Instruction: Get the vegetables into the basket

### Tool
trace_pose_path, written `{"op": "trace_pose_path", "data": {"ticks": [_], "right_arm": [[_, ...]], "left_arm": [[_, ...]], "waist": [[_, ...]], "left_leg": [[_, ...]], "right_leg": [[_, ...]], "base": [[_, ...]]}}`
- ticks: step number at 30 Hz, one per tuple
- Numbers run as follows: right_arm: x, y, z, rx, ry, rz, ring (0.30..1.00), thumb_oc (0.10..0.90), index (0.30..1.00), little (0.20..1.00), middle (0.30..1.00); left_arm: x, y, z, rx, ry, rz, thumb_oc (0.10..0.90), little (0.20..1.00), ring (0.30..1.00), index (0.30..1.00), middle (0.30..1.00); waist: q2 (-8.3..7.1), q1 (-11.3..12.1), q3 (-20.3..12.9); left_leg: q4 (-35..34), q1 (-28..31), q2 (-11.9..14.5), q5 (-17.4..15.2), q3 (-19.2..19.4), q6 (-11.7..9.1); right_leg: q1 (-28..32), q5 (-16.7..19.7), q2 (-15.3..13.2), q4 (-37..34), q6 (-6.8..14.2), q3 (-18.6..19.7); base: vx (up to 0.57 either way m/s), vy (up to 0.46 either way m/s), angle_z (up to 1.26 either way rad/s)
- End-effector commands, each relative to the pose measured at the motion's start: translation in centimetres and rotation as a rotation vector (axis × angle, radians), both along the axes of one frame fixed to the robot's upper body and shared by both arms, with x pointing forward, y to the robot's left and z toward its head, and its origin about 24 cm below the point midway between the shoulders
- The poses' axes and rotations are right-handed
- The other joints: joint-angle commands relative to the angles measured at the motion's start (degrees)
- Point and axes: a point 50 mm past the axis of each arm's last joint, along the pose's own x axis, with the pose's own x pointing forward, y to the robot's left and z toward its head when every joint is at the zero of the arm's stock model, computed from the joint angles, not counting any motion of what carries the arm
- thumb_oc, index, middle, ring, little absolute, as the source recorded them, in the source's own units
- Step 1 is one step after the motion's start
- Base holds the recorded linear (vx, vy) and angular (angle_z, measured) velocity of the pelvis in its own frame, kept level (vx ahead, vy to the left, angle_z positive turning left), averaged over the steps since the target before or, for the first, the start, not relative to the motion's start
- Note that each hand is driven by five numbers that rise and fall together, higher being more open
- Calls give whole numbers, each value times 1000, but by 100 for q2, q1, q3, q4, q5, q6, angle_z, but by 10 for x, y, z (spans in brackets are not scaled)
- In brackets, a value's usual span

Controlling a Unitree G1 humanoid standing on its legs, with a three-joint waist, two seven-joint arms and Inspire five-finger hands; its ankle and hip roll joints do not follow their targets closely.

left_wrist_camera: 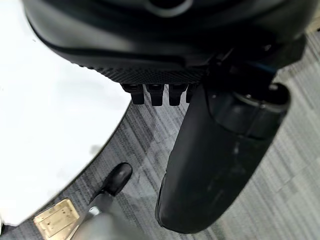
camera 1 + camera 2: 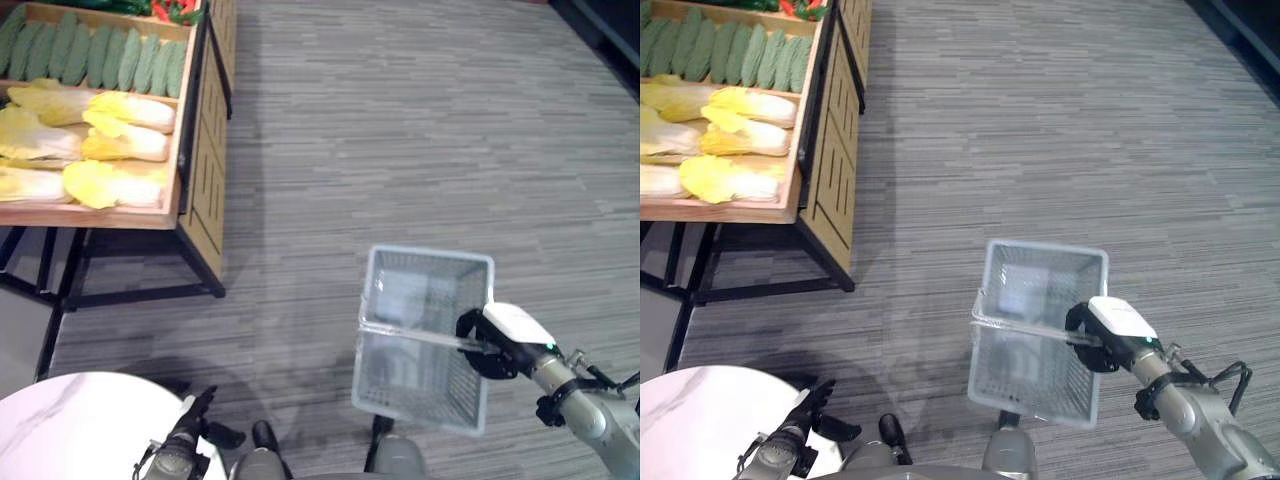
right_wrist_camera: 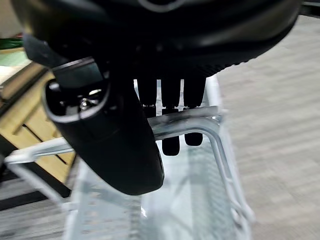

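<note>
My right hand (image 2: 497,340) curls around the handle of the empty plastic basket (image 2: 425,340), light and rigid. Cabbages (image 2: 110,140), leafy and bruisable, lie on the wooden stand (image 2: 195,170); best cradled mid-body. My left hand (image 2: 185,430) hangs relaxed.

- Under you lies a grey carpet floor (image 2: 420,130) with fine streaks running across it.
- At your far left stands a wooden display stand (image 2: 205,140) with slatted side panels, raised on a black metal frame (image 2: 130,292) whose bars rest on the carpet.
- At your near left is a round white surface (image 2: 70,430) with faint marbling.
- Light falls evenly; a soft shadow spreads beside the stand.
</note>
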Motion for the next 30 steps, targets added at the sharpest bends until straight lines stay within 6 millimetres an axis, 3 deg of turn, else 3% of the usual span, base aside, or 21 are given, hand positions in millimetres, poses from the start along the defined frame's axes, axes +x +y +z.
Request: {"op": "trace_pose_path", "data": {"ticks": [1,9,15,22,29,30], "right_arm": [[24,-14,39,-18,-262,-55,300,400,300,300,300],[-12,-45,-25,-29,-63,-305,300,400,300,300,300],[-48,-62,-66,22,77,-568,300,400,300,300,300],[-67,-61,-92,115,151,-773,300,400,300,300,300],[-75,-53,-109,131,221,-827,300,400,300,300,300],[-76,-47,-113,155,224,-831,300,400,300,300,300]], "left_arm": [[5,-2,2,25,-42,-4,900,1000,1000,1000,1000],[4,-11,3,29,-73,-83,900,1000,1000,1000,1000],[-15,-15,-9,-36,18,23,900,1000,1000,1000,1000],[-23,-23,-15,-108,60,79,900,1000,1000,1000,1000],[-11,-25,-11,-108,24,59,900,1000,1000,1000,1000],[-6,-22,-9,-91,7,79,900,1000,1000,1000,1000]], "waist": [[33,183,-318],[155,142,-413],[287,80,-477],[421,-8,-488],[536,25,-358],[535,34,-261]], "left_leg": [[64,-143,114,56,-379,-214],[2,-119,344,294,-578,-396],[2,-75,387,312,-617,-451],[2,29,428,310,-618,-454],[31,48,592,433,-690,-488],[260,10,722,486,-774,-541]], "right_leg": [[-23,-86,-32,320,409,61],[241,-268,267,111,264,-52],[332,-312,328,46,231,-31],[325,-437,375,236,136,73],[73,-803,519,862,-53,203],[100,-973,635,968,-170,217]], "base": [[53,-151,-13],[25,-116,5],[25,-31,6],[33,-8,-1],[17,-99,-1],[24,-193,1]]}}
